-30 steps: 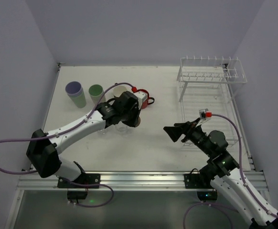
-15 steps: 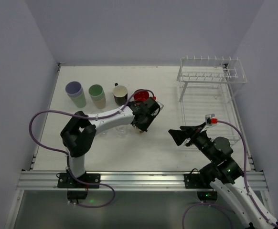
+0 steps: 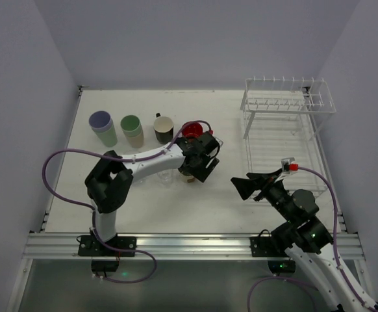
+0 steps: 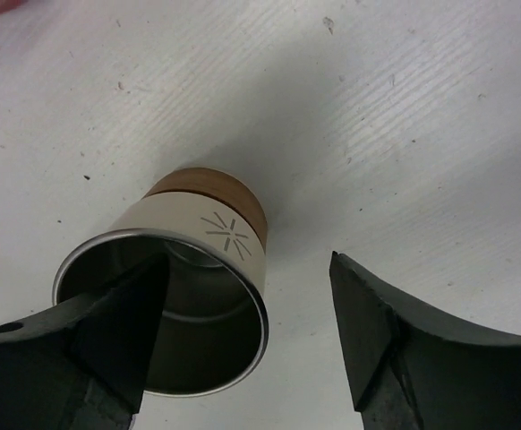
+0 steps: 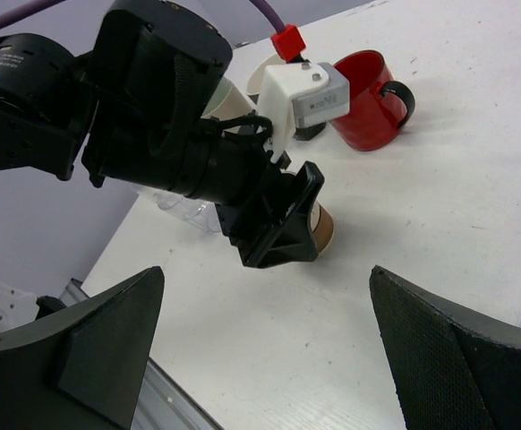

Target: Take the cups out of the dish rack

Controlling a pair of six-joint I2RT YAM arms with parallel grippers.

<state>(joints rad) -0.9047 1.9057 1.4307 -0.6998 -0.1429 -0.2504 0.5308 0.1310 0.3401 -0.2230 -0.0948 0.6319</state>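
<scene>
A beige cup [image 4: 209, 235] with a brown base and metal inside stands upright on the table. My left gripper [image 4: 248, 260] is open over it, with one finger [image 4: 117, 322] inside the rim, the other finger [image 4: 377, 340] outside, and a gap to the wall. From above, the left gripper [image 3: 194, 170] hides most of this cup. A lavender cup [image 3: 102, 127], a green cup [image 3: 132, 130], a black mug [image 3: 163, 129] and a red mug [image 3: 192, 129] stand in a row behind. The dish rack [image 3: 289, 104] is at the back right; no cup shows on it. My right gripper [image 3: 242, 187] hangs open and empty.
Clear glasses [image 3: 165, 173] stand just left of the left gripper, under its forearm. In the right wrist view the red mug [image 5: 368, 90] and the beige cup [image 5: 323, 229] lie beyond the wide open right gripper [image 5: 265, 278]. Walls close in the table on three sides.
The left arm has moved down, just in front of the red mug. Its jaws have then opened and let go of the beige cup. The right arm has drifted slightly right.
</scene>
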